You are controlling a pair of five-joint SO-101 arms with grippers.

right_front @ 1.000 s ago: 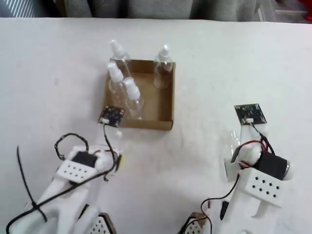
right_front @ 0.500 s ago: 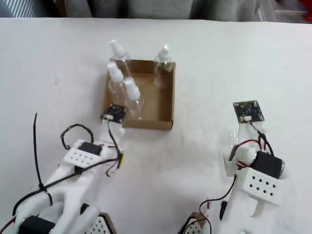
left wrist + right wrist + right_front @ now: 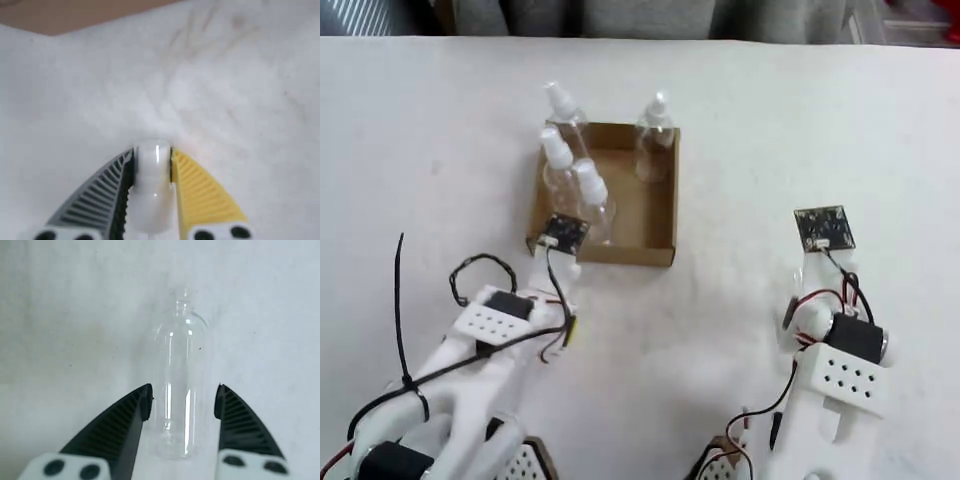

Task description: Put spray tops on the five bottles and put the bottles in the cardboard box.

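My left gripper (image 3: 152, 151) is shut on a white spray top (image 3: 150, 175), held just above the table a short way from the cardboard box (image 3: 75, 15). In the high view the left arm (image 3: 500, 322) sits at the box's near left corner. A clear bottle (image 3: 181, 365) with no top lies on the table, its base between the fingers of my open right gripper (image 3: 182, 396). The right arm (image 3: 840, 350) is at the right, well clear of the cardboard box (image 3: 645, 225). Three topped bottles (image 3: 592, 200) stand in the box, and another bottle (image 3: 565, 118) stands at its far left corner.
White table all round. Loose black cables (image 3: 470, 275) loop off the left arm. Open table lies between the two arms and to the right of the box.
The left arm has moved slightly forward at the box's near left corner with the spray top. The right arm has shifted slightly left and forward.
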